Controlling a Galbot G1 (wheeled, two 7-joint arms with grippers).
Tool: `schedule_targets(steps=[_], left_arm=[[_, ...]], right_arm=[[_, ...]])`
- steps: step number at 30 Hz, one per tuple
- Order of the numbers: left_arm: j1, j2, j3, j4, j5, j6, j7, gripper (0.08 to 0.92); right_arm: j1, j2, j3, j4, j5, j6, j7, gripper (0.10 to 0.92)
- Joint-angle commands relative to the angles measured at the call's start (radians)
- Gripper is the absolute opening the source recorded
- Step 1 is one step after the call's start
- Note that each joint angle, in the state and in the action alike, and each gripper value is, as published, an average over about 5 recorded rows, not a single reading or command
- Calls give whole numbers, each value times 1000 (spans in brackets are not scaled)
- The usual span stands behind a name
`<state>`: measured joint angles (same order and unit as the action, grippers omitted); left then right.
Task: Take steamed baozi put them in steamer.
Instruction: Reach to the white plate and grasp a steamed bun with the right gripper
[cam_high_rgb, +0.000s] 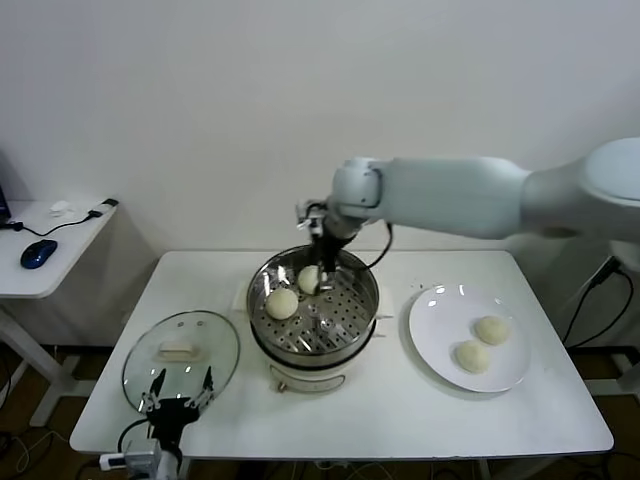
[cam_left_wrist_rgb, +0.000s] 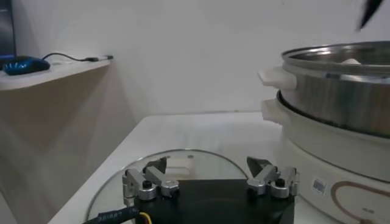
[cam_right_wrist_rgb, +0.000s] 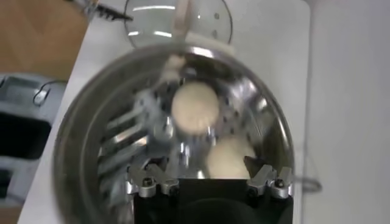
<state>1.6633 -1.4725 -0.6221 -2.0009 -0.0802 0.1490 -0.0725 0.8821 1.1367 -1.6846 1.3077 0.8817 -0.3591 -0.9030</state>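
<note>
Two baozi (cam_high_rgb: 481, 343) lie on the plate (cam_high_rgb: 430, 340); glass lid (cam_high_rgb: 181, 358) beside steamer (cam_high_rgb: 314, 310).

2 baozi (cam_high_rgb: 282, 302) in the steamer (cam_high_rgb: 262, 330); 2 on the plate (cam_high_rgb: 432, 340) to its right.

Right gripper (cam_right_wrist_rgb: 209, 178), jaws spread wide, hangs over the steel steamer (cam_right_wrist_rgb: 79, 146); two baozi sit on its perforated tray, one (cam_right_wrist_rgb: 194, 107) mid-pot, another (cam_right_wrist_rgb: 228, 156) just beyond the gripper, with the glass lid (cam_right_wrist_rgb: 210, 15) on the bench (cam_right_wrist_rgb: 274, 55).

No readable text; small barcode sticker (cam_left_wrist_rgb: 319, 184) on steamer (cam_left_wrist_rgb: 341, 122) base, characters illegible.
</note>
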Motion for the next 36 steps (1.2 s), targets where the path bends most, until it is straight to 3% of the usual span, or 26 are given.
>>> schedule_targets(steps=[1,6,12,21,36], left_arm=[[1,6,-2,5,1,-2,0,823],[5,7,-12,10,0,-8,-1,823],[12,-1,-23,5,1,-7,-2,823],[26,-12,-28,-2,9,-8,-4,823],[39,-2,-33,1,11,-12,-6,823]], right_arm=[[183,-435,-222,138,-215,161,-191,823],[8,-579,-198,142,-366,177,-178,823],[-260,-624,-19,95,-498,146,-136,823],[-543,-556,233,-52,-599,110,-77,823],[-685,-462,367,-156,-664,107,-60,823]])
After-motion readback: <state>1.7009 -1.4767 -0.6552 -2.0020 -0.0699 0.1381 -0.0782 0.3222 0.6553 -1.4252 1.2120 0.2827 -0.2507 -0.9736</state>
